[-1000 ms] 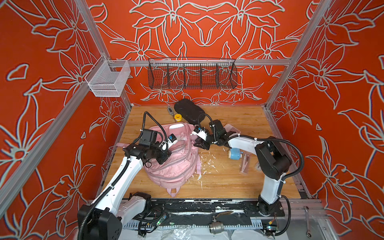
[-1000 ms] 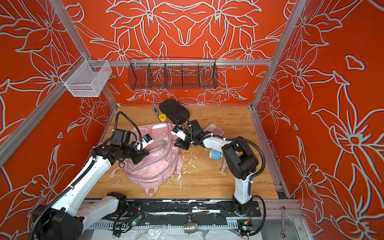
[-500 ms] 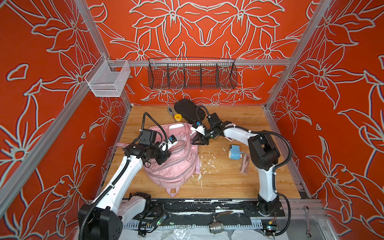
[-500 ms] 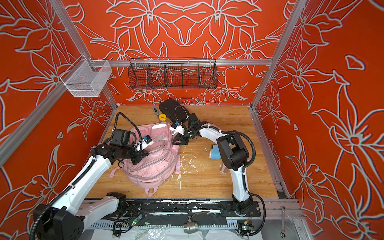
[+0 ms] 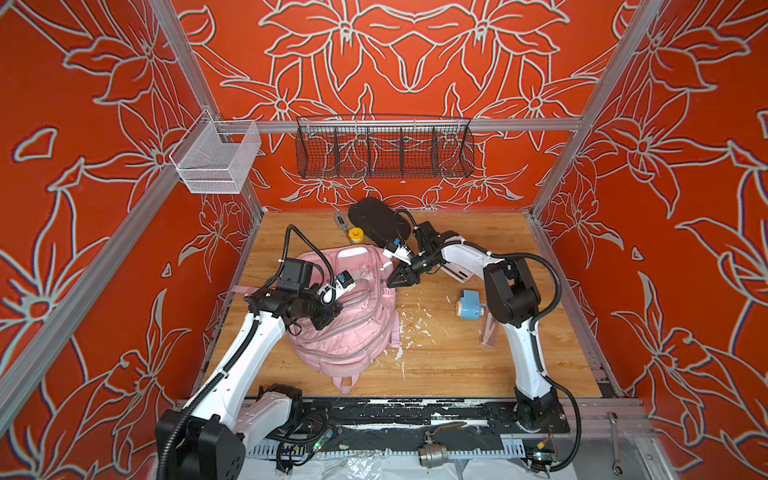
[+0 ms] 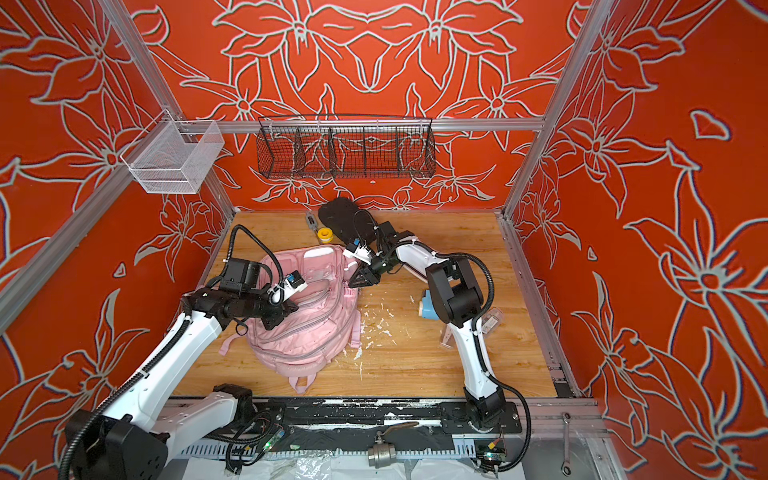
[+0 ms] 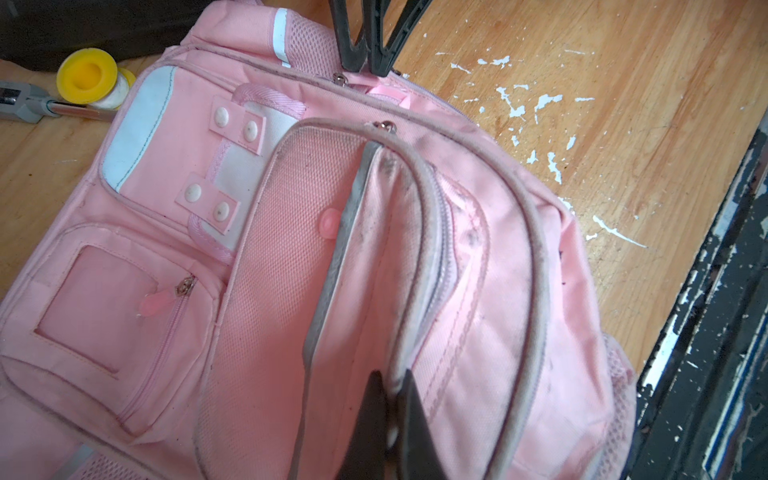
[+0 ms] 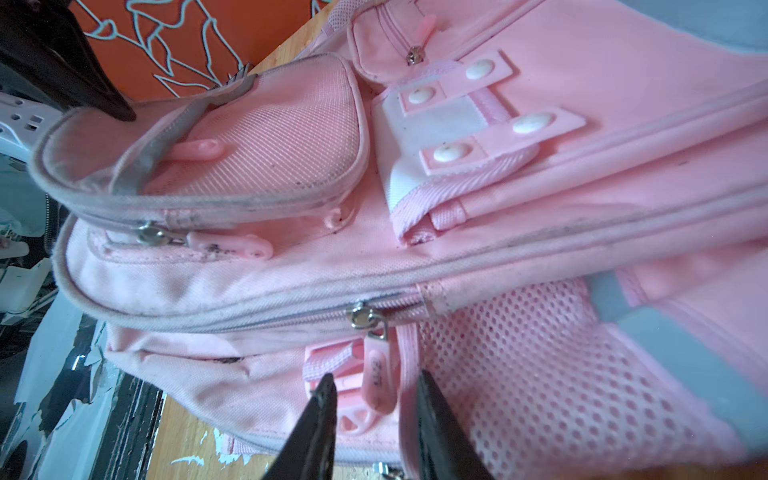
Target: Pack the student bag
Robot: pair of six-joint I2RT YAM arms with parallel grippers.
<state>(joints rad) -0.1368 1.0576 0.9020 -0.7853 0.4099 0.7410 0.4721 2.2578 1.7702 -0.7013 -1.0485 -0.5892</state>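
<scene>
The student bag [image 5: 349,336], a pale pink backpack, lies front up on the wooden table in both top views [image 6: 309,332]. My left gripper [image 7: 392,388] is shut on the grey-piped rim of a front pocket flap [image 7: 374,174] and holds it lifted. It sits over the bag's middle [image 5: 332,309]. My right gripper [image 8: 376,378] is open at the bag's right side [image 5: 392,283]. Its jaws straddle a pink zipper pull [image 8: 376,374] beside the mesh side pocket [image 8: 540,374] without pinching it. The main zip looks closed.
A black case [image 5: 374,220], a yellow tape roll [image 5: 356,234] and a grey tool [image 5: 340,220] lie behind the bag. A blue object [image 5: 467,301] and a clear packet [image 5: 489,332] lie right of it. White flakes [image 5: 415,328] litter the table. Wire baskets [image 5: 384,147] hang on the back wall.
My right arm has swung its elbow back and left, and its gripper has stayed at about the same height at the bag's right side. The left gripper has kept its hold on the flap.
</scene>
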